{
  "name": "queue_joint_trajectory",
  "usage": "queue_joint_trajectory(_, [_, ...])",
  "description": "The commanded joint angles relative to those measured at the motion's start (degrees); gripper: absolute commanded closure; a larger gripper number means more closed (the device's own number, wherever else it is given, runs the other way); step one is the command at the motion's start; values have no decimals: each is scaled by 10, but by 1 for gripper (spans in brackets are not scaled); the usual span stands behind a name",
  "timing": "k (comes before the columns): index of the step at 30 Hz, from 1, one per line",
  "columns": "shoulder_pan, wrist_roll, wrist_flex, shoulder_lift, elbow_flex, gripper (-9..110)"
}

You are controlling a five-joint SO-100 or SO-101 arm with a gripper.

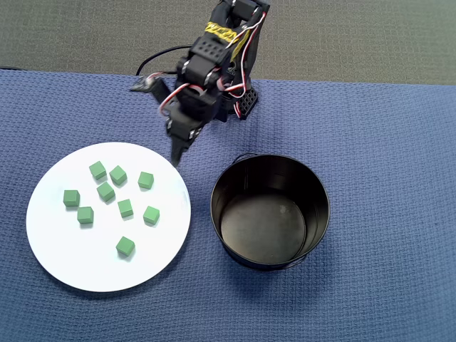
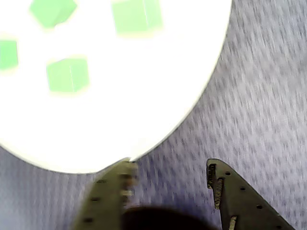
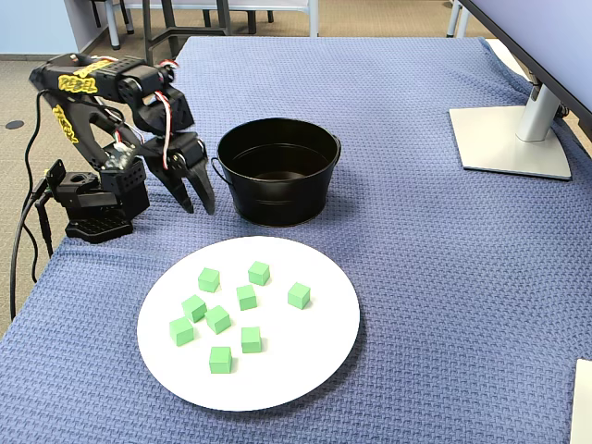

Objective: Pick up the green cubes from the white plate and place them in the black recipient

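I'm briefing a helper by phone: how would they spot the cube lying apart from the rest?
Find the white plate left of the black recipient in the overhead view. The green cube is nearest the plate's lower edge, alone below the cluster.

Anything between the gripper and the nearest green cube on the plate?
Nothing: in the overhead view only bare white plate separates the open gripper from the nearest green cube.
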Motion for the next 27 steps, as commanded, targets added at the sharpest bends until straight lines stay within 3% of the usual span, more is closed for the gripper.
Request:
queue_joint_trajectory(1, [32, -50, -4, -103, -95, 81])
queue_joint_trajectory(6, [64, -68, -26, -178, -127, 76])
queue_joint_trajectory(19, [102, -165, -50, -348, -236, 81])
queue_joint_trajectory(27, [100, -272, -69, -378, -233, 80])
